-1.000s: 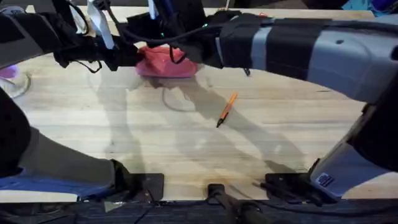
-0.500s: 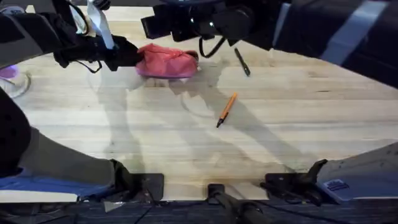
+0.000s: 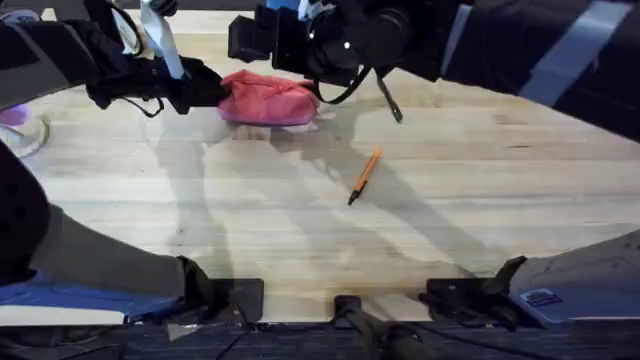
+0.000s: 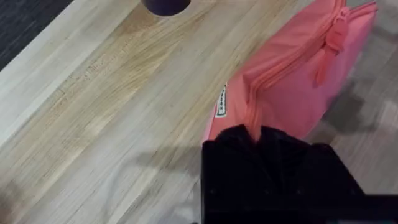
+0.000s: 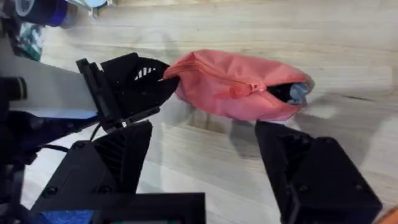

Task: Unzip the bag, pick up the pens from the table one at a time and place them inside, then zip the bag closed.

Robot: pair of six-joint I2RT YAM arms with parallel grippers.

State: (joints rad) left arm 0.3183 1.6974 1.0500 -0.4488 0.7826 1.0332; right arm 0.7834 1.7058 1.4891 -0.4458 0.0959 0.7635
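Note:
The pink-red bag (image 3: 268, 98) lies at the back of the table (image 3: 300, 240), left of centre. My left gripper (image 3: 212, 88) is shut on the bag's left end; the left wrist view shows its black fingers (image 4: 258, 140) pinching a corner of the bag (image 4: 292, 74). In the right wrist view the bag (image 5: 230, 93) gapes at one end of its zipper, and my right gripper (image 5: 211, 168) hangs open above it, touching nothing. The right arm (image 3: 340, 40) hovers dark over the bag's right end. A black pen (image 3: 390, 101) lies right of the bag. An orange pen (image 3: 364, 177) lies near the table's middle.
A clear glass thing with a purple tint (image 3: 15, 125) stands at the table's left edge. A blue bottle (image 5: 37, 9) sits beyond the bag's left end. The arm bases and cables line the front edge.
The right arm has moved sideways and turned, uncovering the black pen, and now hovers above the bag. The left gripper kept its hold on the bag.

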